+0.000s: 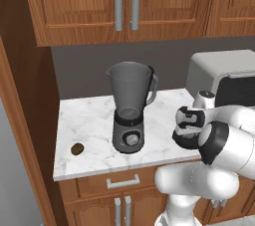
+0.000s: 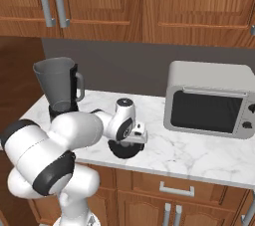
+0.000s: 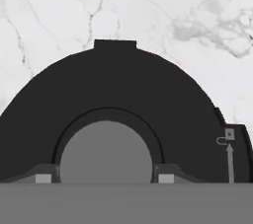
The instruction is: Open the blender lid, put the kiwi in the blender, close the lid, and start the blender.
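Observation:
The blender (image 1: 130,115) stands on the marble counter (image 1: 89,115) with its smoky jar open at the top; in the right base view the blender (image 2: 62,90) is at the back left. The blender lid (image 2: 125,149), a dark round cap, sits low at the counter's front, right of the blender. My gripper (image 3: 105,177) points down onto it, its fingertips (image 3: 43,176) pressed against both sides of the lid's grey centre knob. The lid (image 3: 113,85) lies flat over the marble. The brown kiwi (image 1: 77,149) rests near the counter's front left corner.
A boxy grey toaster oven (image 2: 209,100) stands at the right of the counter. Wooden wall cabinets (image 1: 124,1) hang above the blender. Bare marble lies between the blender and the oven.

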Robot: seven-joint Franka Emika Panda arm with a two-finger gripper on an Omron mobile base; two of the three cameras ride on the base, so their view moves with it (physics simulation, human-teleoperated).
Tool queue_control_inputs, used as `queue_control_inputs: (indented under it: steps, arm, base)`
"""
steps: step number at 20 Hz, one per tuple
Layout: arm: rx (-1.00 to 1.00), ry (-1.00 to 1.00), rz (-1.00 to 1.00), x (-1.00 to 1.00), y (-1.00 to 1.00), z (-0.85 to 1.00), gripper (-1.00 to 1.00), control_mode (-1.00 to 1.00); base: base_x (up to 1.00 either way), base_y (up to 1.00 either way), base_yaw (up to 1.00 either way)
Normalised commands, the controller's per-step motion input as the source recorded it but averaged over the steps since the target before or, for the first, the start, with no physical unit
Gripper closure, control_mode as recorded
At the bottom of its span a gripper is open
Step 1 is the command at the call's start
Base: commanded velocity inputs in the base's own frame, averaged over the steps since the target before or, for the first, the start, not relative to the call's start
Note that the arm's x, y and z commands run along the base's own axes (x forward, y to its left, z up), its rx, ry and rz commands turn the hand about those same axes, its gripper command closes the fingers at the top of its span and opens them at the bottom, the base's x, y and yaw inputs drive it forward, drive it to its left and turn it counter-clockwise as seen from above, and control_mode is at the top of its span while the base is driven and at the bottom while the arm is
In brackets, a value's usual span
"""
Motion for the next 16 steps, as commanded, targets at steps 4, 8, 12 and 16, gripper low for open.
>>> queue_control_inputs:
  steps: [4,8,12,16]
  arm:
    - [0.01,0.00,0.00,0.01,0.00,-0.07,-1.00,-1.00]
    - [0.01,-0.02,0.00,-0.17,0.00,0.23,-1.00,-1.00]
    - [0.00,0.00,0.00,-0.13,0.00,0.48,-1.00,-1.00]
    - [0.00,-0.01,0.00,-0.18,0.00,0.57,-1.00,-1.00]
  base:
    - [0.00,0.00,0.00]
    - [0.00,0.00,0.00]
    - [0.00,0.00,0.00]
    - [0.00,0.00,0.00]
